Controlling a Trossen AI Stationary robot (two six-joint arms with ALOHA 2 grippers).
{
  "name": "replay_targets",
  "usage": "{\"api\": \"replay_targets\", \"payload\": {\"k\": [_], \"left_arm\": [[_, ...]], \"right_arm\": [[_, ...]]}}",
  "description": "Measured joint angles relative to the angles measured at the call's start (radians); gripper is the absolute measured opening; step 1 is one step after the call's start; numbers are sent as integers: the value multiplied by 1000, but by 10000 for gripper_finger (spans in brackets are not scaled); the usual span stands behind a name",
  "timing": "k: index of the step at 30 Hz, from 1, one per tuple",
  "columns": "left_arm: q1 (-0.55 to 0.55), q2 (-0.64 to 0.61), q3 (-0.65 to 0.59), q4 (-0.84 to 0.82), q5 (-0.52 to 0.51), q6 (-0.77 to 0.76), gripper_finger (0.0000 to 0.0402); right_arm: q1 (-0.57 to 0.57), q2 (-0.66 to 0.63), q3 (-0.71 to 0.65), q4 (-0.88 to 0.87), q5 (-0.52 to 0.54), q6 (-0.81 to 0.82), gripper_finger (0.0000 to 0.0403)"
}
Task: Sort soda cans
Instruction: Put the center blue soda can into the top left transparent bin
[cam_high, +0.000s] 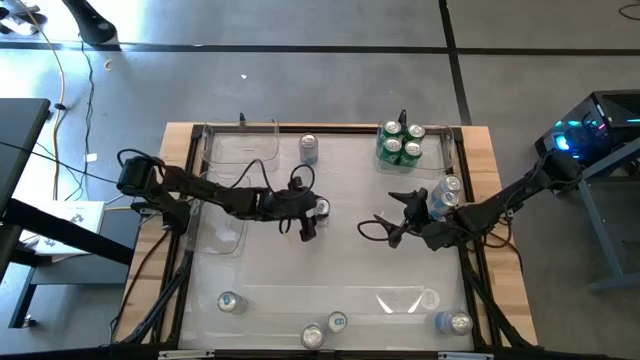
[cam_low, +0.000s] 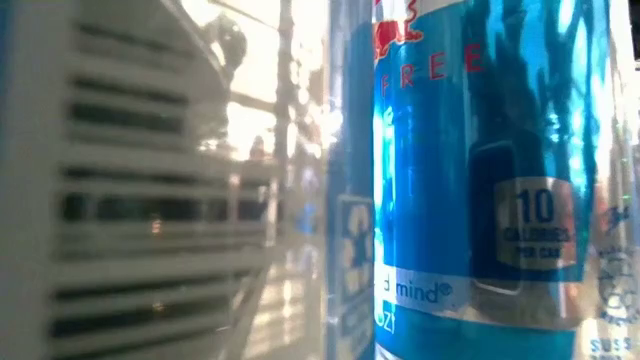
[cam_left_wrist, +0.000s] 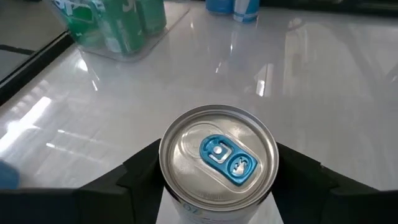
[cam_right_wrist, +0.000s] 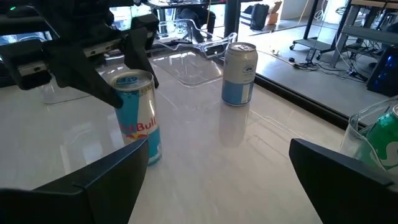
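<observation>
**Ana:** High view puts the left tool (cam_high: 309, 222) over a blue-and-silver can (cam_high: 320, 208) near the middle of the table (cam_high: 350, 265); which step does that make it?

**Ben:** A pick, by the look of it; the left wrist view has that can (cam_left_wrist: 217, 155) standing upright between the two fingers (cam_left_wrist: 140, 171), its blue tab facing up; the jaws bracket it closely on both sides and already press the wall.

**Ana:** So the tool is no longer wide open but clamped?

**Ben:** Closed on the can, gripping it; the next move likely calls for lifting straight so the can does not tip.

**Ana:** And where would it go?

**Ben:** Probably to a group of its own kind; four green cans (cam_high: 400, 143) already sit together in a clear tray (cam_high: 445, 165) at the far right; other cans stand scattered along the near edge.

**Ana:** The other arm?

**Ben:** The right tool (cam_high: 392, 218) waits just right of centre, fingers spread wide and holding nothing.
</observation>
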Motion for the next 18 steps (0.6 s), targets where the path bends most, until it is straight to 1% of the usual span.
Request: {"api": "replay_targets", "payload": {"k": [3,7,9,12,14,18], "left_arm": [[-9,-50,41,-119,-36,16,230],[-21,-176,112,-292,-185,72,230],[-1,-248,119,-361,-252,99,230],[67,-368,119,-446,-304,110,230],[135,-448,120,-507,-321,103,230],[290,-552,94,-535,-311,135,230]], "right_arm": [[0,0,0,1,0,0,385],[0,0,0,5,0,0,385],[0,0,0,5,0,0,385],[0,0,0,8,0,0,385],[0,0,0,10,0,0,385],[0,0,0,12,1,0,385]]}}
